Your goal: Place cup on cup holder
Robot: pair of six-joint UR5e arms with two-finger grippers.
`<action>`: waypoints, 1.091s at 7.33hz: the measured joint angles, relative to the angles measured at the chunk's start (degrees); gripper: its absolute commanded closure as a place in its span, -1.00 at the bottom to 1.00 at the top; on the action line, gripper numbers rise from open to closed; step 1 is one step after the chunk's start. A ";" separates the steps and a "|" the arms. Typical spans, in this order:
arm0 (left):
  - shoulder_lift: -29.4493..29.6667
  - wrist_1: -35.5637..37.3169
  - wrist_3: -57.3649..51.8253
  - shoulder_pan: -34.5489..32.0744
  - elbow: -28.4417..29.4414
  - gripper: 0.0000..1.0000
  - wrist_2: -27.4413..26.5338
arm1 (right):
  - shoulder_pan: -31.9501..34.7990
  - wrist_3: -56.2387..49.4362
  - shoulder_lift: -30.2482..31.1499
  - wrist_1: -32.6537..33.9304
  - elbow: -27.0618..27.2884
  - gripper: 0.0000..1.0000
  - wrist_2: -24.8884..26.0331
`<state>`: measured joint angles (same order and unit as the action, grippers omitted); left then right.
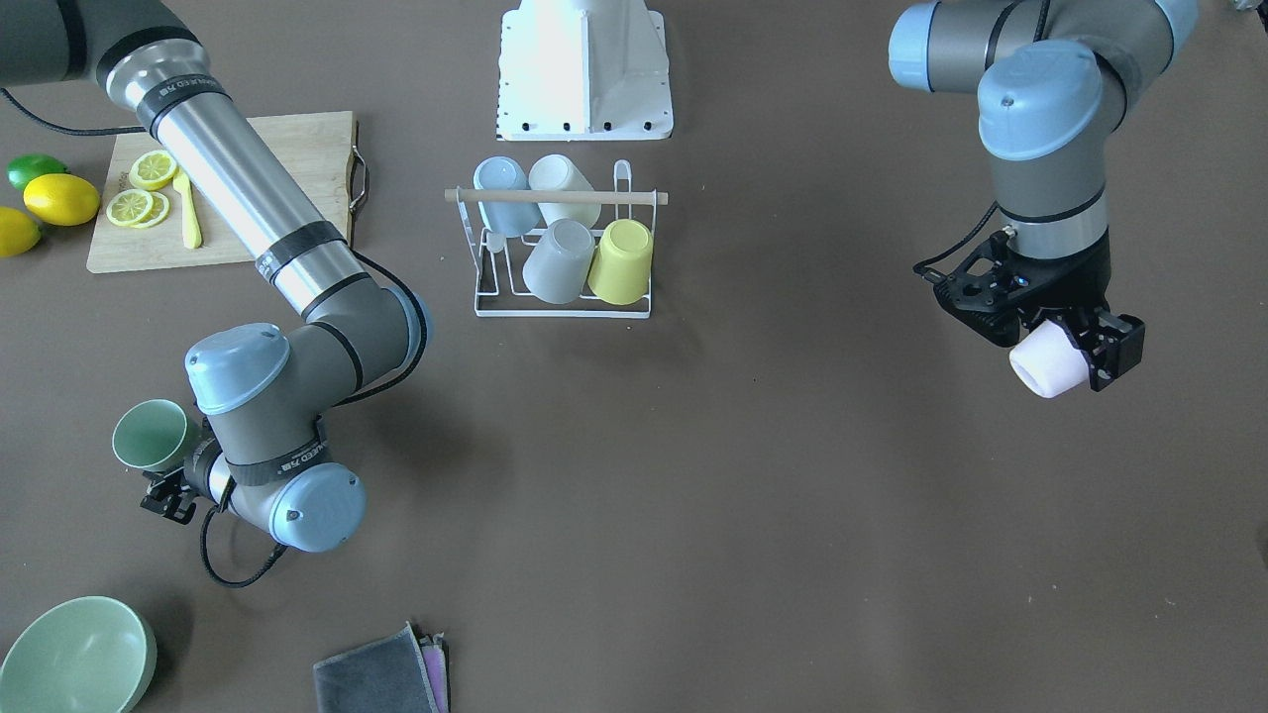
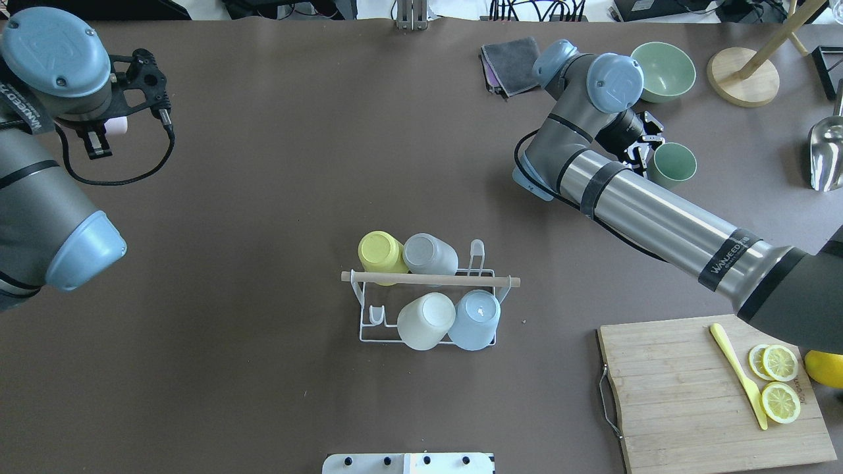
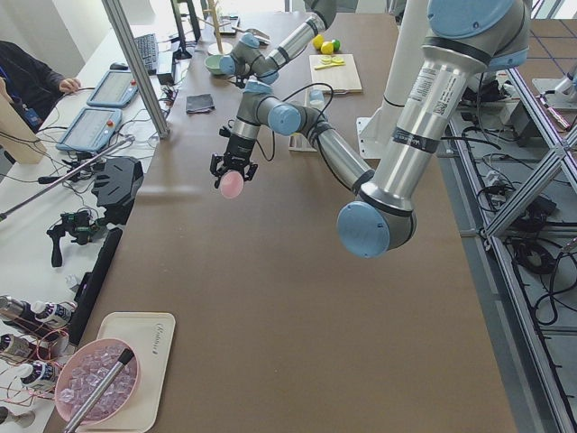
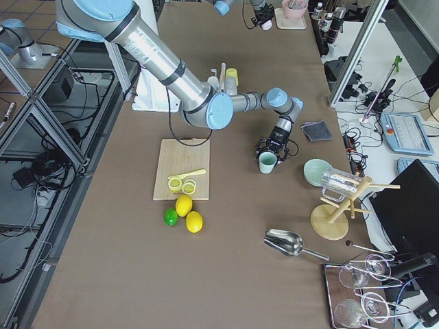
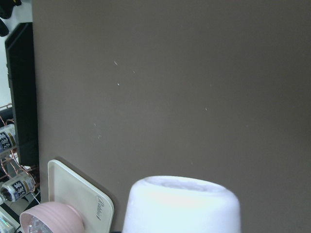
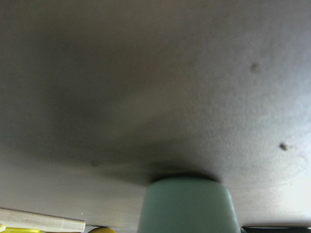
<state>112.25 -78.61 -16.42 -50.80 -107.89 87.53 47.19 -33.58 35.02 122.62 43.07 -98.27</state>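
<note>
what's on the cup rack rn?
The rack holds a yellow cup, a grey cup, a cream cup and a pale blue cup, all bottoms up. Two prongs stand bare. The prongs under the cups are covered, so their seating cannot be seen.

Seen from overhead, the brown surface carries a white wire rack at its middle; a white base plate at 6 o'clock; a wooden board at 4 o'clock, with lemons and a lime just beside it; folded cloths at 1 o'clock; a green bowl, a round wooden stand and a metal scoop at 2 o'clock; a green cup near the bowl, resting or just off the surface, I cannot tell.
</note>
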 measured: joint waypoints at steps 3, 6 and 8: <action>-0.60 -19.21 4.38 0.26 2.61 0.27 1.50 | -0.11 -2.05 0.10 0.10 0.18 0.16 0.72; -1.08 -42.02 5.52 1.10 7.98 0.31 2.23 | 0.16 -2.67 1.47 1.13 6.09 0.46 1.18; -2.92 -56.06 11.81 1.67 8.43 0.31 5.25 | 0.62 -2.34 5.26 2.95 18.17 0.46 0.76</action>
<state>109.33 -134.67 -4.62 -49.13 -99.46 92.78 47.81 -35.92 40.27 125.58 61.24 -97.51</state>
